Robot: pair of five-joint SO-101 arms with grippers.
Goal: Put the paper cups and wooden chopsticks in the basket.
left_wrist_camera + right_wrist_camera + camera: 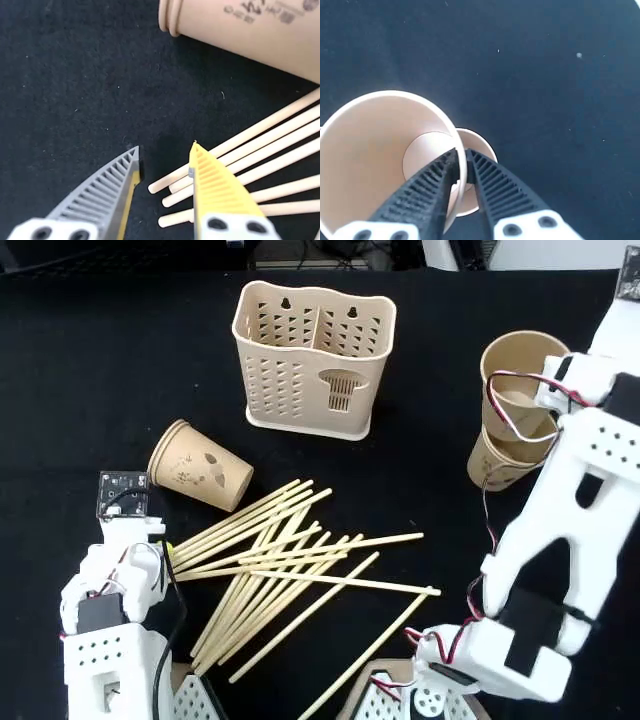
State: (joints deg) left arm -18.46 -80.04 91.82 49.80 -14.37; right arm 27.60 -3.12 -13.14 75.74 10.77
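While the right gripper (461,151) pinched the cup (370,150) by its rim at 3 o'clock, the left gripper (165,146) stood part open over chopsticks (270,560) at 6. Thin paper would crush, so a light hold seemed wise.

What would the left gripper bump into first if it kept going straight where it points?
Probably the black cloth just ahead of the left gripper. The ends of the chopsticks lie close beside it; the tipped paper cup lies farther on. Depth is hard to judge.
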